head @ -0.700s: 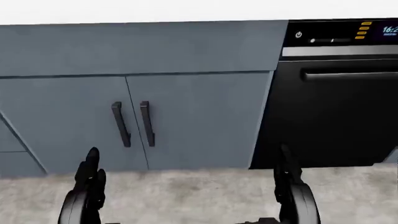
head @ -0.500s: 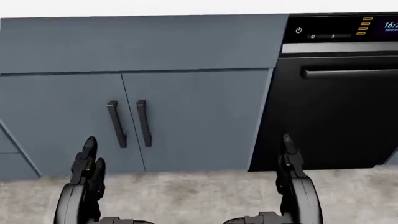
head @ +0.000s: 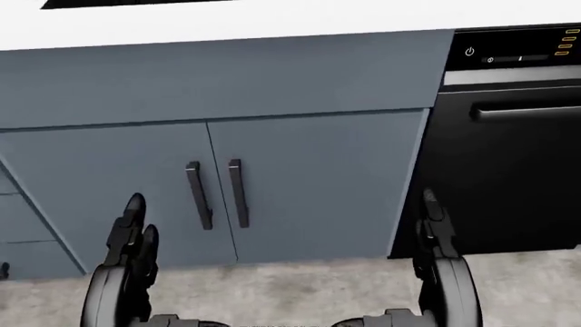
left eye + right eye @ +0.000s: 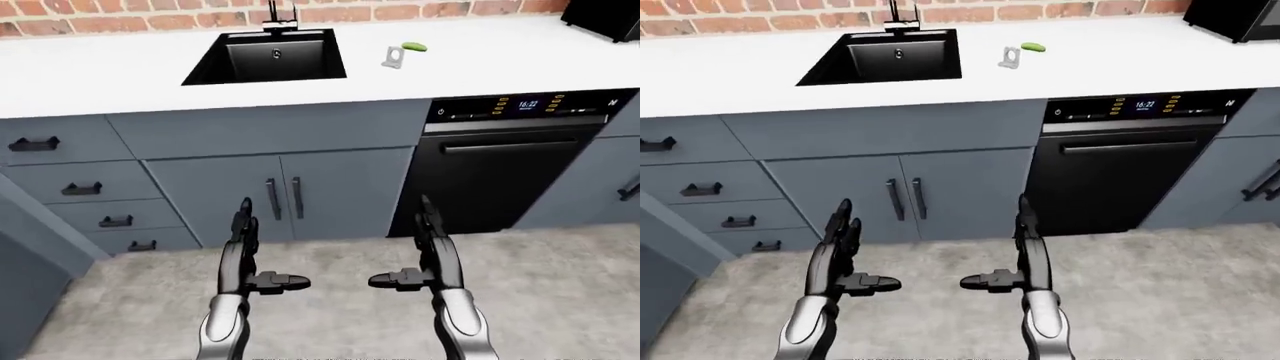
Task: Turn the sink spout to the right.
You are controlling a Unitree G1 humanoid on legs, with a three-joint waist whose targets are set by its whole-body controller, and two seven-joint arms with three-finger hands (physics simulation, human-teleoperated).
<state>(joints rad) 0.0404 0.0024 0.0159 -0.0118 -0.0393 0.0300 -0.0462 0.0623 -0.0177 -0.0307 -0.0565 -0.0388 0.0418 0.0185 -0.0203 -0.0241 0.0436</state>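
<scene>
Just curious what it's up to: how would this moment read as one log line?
phase: approach | sink ahead, spout untouched | left hand open, empty | right hand open, empty | both low, facing cabinet doors

The worktop (image 4: 120, 71) looked smooth, matt white; the sink (image 4: 265, 56) matt black. The cabinet doors (image 3: 218, 197) were matt grey-blue, the dishwasher (image 4: 500, 176) glossy black, the wall (image 4: 150, 15) rough red brick, the floor (image 4: 330, 262) mottled stone.
</scene>
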